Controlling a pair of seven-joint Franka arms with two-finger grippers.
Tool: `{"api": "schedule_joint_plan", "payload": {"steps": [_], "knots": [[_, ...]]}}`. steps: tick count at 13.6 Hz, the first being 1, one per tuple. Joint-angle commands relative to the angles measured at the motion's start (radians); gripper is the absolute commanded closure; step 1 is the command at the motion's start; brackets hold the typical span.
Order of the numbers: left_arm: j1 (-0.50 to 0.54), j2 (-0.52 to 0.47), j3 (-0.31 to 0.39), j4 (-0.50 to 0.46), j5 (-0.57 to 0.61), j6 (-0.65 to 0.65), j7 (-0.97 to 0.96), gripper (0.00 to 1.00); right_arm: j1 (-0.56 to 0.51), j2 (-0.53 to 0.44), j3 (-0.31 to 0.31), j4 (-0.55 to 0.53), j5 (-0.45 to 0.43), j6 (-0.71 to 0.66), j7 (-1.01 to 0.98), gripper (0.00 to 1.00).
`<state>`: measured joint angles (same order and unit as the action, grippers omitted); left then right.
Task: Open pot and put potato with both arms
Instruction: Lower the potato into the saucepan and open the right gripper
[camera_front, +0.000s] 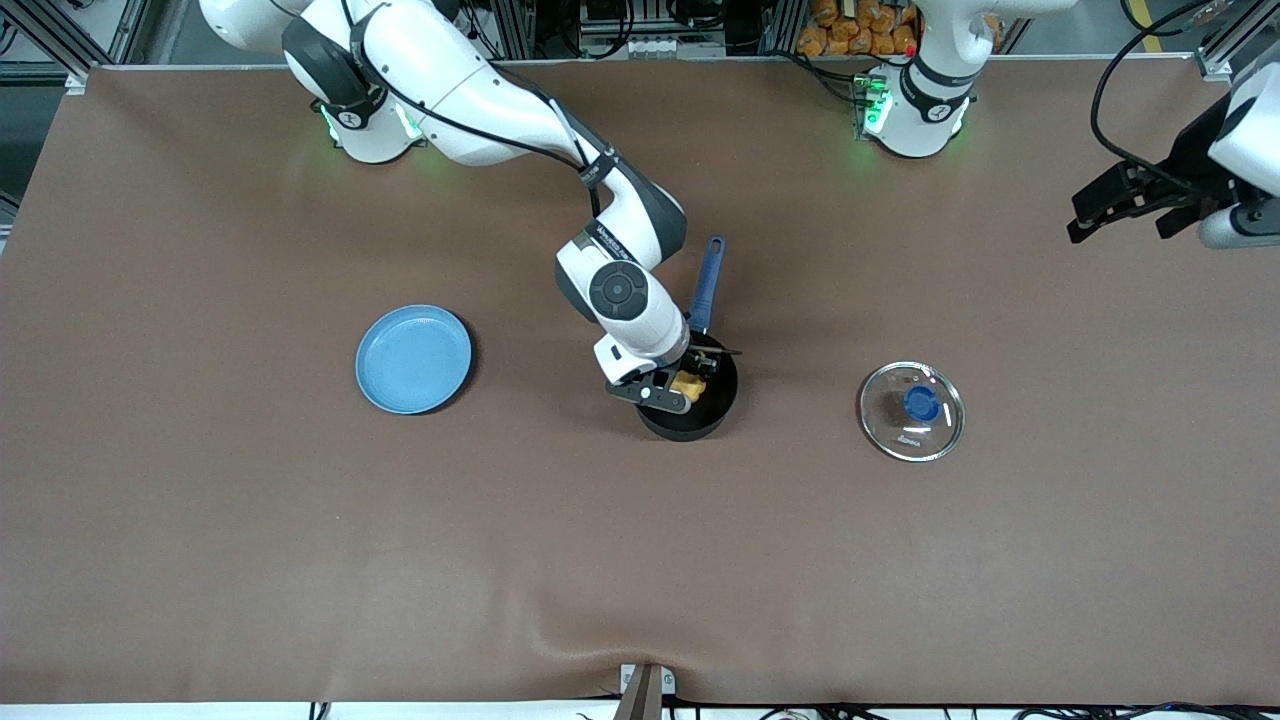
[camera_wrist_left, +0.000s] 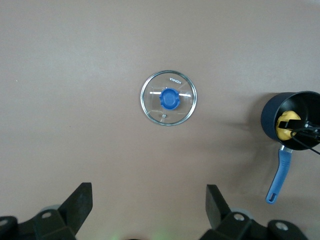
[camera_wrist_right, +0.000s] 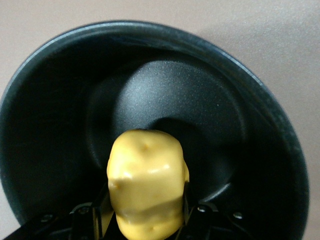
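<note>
The black pot (camera_front: 700, 410) with its long blue handle (camera_front: 707, 285) stands uncovered mid-table. My right gripper (camera_front: 690, 385) is shut on the yellow potato (camera_front: 688, 386) and holds it just inside the pot's mouth. In the right wrist view the potato (camera_wrist_right: 146, 182) hangs between the fingers above the pot's dark bottom (camera_wrist_right: 170, 100). The glass lid with the blue knob (camera_front: 921, 404) lies flat on the table beside the pot, toward the left arm's end. My left gripper (camera_front: 1115, 205) is open and empty, raised at that end of the table; its wrist view shows the lid (camera_wrist_left: 169, 98) and the pot (camera_wrist_left: 295, 120).
A flat light-blue plate (camera_front: 413, 359) lies on the table toward the right arm's end, beside the pot. The brown table cover (camera_front: 640, 560) has a small wrinkle at the edge nearest the front camera.
</note>
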<state>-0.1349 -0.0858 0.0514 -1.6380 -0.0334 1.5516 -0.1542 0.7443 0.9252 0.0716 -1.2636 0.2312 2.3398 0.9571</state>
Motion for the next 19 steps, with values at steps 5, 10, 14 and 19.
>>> {"api": "schedule_joint_plan", "payload": {"steps": [5, 10, 14, 19], "knots": [[0.006, 0.0, 0.011, -0.008, -0.02, 0.012, 0.021, 0.0, 0.024, 0.0, -0.027, 0.041, -0.027, -0.025, 0.019, 0.0], [0.015, 0.004, 0.011, 0.003, -0.02, 0.012, 0.021, 0.0, 0.004, -0.035, -0.03, 0.185, -0.023, -0.245, 0.019, 0.0], [0.009, 0.014, 0.008, 0.009, -0.02, 0.012, 0.021, 0.0, -0.046, -0.129, -0.055, 0.217, -0.05, -0.353, 0.012, 0.0], [0.012, 0.023, 0.008, 0.012, -0.032, 0.012, 0.015, 0.0, -0.155, -0.278, -0.096, 0.217, -0.127, -0.558, -0.113, 0.0]]}}
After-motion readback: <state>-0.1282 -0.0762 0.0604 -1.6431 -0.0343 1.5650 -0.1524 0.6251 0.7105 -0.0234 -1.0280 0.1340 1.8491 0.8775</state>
